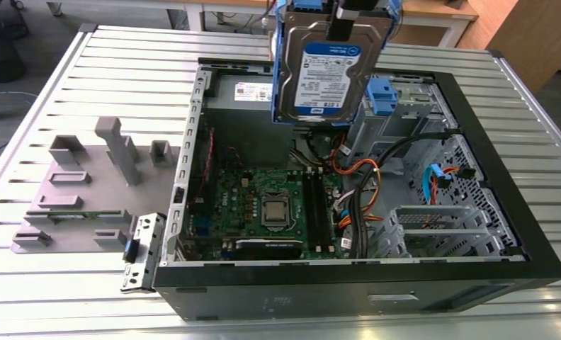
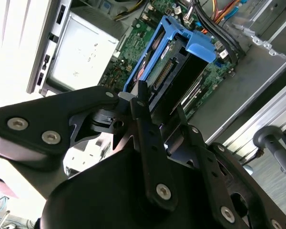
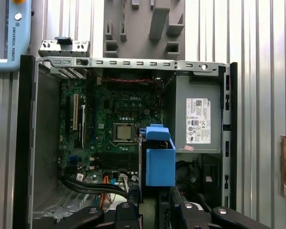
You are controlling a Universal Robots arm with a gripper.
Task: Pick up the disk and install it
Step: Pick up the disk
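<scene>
The disk [image 1: 333, 71], a silver drive with a blue-and-white label inside blue plastic rails, hangs upright above the back of the open computer case [image 1: 507, 234]. My gripper [image 1: 345, 25] is shut on the disk's upper edge at the top of the exterior view. In the second wrist view the disk [image 2: 178, 57] is seen edge-on beyond my gripper [image 2: 164, 121], with the motherboard below it. In the first wrist view the disk's blue rail [image 3: 159, 162] stands over the case interior, just past my gripper [image 3: 152, 212].
Inside the case lie the motherboard [image 1: 271, 205], a grey power-supply box [image 3: 198, 119], bundled cables [image 1: 375, 177] and a metal drive bay with a blue latch [image 1: 382, 92]. A grey fixture block [image 1: 82, 191] sits on the slatted metal table [image 1: 120, 78] at the exterior view's left.
</scene>
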